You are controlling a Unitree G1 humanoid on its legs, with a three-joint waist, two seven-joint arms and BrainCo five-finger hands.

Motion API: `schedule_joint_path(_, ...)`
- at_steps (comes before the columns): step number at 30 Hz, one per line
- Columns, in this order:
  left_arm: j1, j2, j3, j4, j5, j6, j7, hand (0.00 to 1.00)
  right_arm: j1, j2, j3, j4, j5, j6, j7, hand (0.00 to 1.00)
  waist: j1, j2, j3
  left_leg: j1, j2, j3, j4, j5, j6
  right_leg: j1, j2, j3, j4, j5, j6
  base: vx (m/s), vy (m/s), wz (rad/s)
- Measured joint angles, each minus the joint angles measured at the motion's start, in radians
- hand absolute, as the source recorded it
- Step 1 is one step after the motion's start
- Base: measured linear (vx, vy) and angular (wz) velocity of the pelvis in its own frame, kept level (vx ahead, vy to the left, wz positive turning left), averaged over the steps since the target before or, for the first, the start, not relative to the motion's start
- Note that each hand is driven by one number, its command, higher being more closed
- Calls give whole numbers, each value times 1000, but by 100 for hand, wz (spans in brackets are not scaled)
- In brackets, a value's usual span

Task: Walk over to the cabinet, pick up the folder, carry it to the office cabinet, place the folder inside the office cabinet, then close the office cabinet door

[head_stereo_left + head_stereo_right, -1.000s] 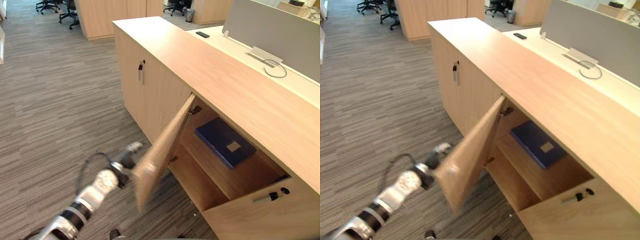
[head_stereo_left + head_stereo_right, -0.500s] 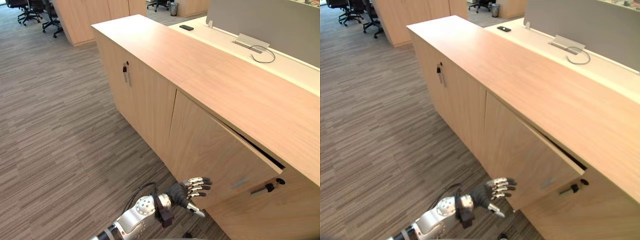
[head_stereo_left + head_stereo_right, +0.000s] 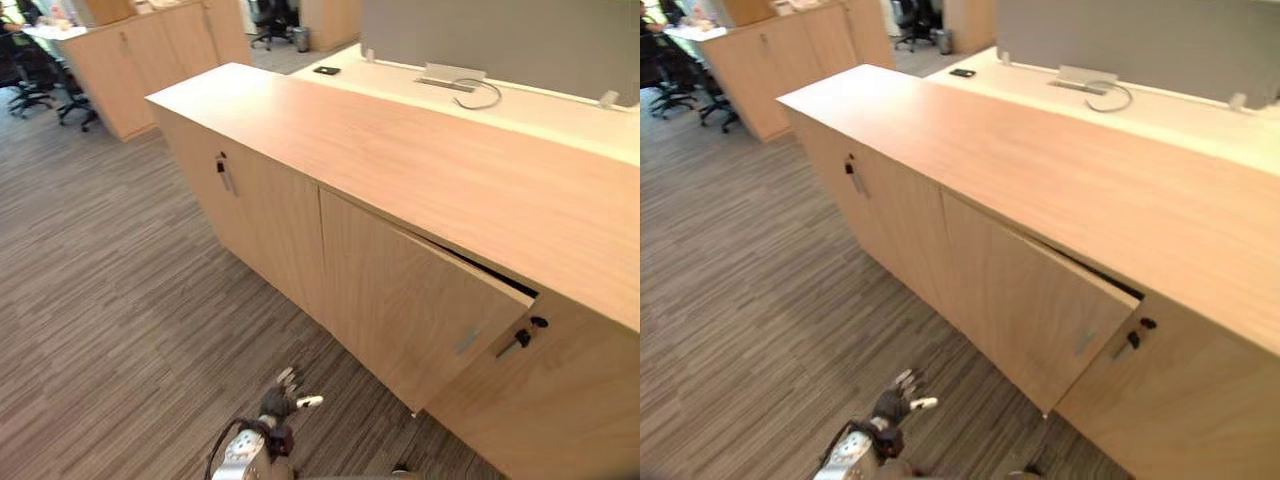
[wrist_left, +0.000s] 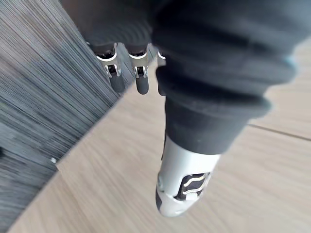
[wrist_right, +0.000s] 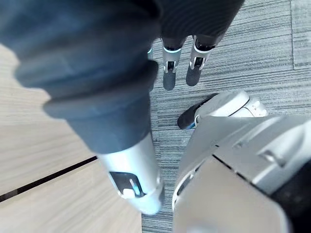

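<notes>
A long light-wood office cabinet (image 3: 420, 160) stands on grey striped carpet (image 3: 110, 300). Its flat light-wood door (image 3: 410, 300) is almost shut. The door's free edge tilts out, leaving a thin dark gap (image 3: 500, 284) beside a small black-headed key (image 3: 516, 341) in the neighbouring panel. The door hides the inside, so where the folder lies cannot be told. The robot's left hand (image 3: 283, 393) hangs low over the carpet, apart from the door, its fingers (image 4: 117, 80) straight, loosely spread and holding nothing. The right hand (image 5: 169, 77), beside the cabinet front, also has straight, relaxed fingers and is empty.
</notes>
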Motion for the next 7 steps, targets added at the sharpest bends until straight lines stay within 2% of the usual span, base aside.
schedule_joint_path(1,0,11,64,86,4,-1,12,0,2,31,24,-11,0,2,-3,0,9,-21,9,43,-5,34,-37,-5,1,10,2,33,-23,7,5,19,261,-96)
schedule_joint_path(2,-5,23,141,171,2,-1,18,0,11,52,32,-28,0,0,-3,0,-5,-49,-1,52,-13,48,-64,-9,19,21,-7,40,-40,14,3,76,232,-57)
schedule_joint_path(3,-13,28,183,204,9,-3,23,0,13,58,32,-27,1,1,-3,0,-5,-60,-2,61,-12,68,-83,-7,21,16,-12,53,-38,16,0,120,73,-38)
schedule_joint_path(4,-13,32,258,256,23,-2,30,0,12,62,33,-29,0,0,-6,0,-3,-67,-4,94,-7,107,-124,8,31,14,-14,76,-40,23,-9,123,53,-55)
schedule_joint_path(7,13,36,330,330,52,-1,48,0,30,71,36,-33,3,-1,-6,0,-6,-67,-35,152,-5,141,-197,27,27,34,-12,96,-73,29,-1,120,21,-40)
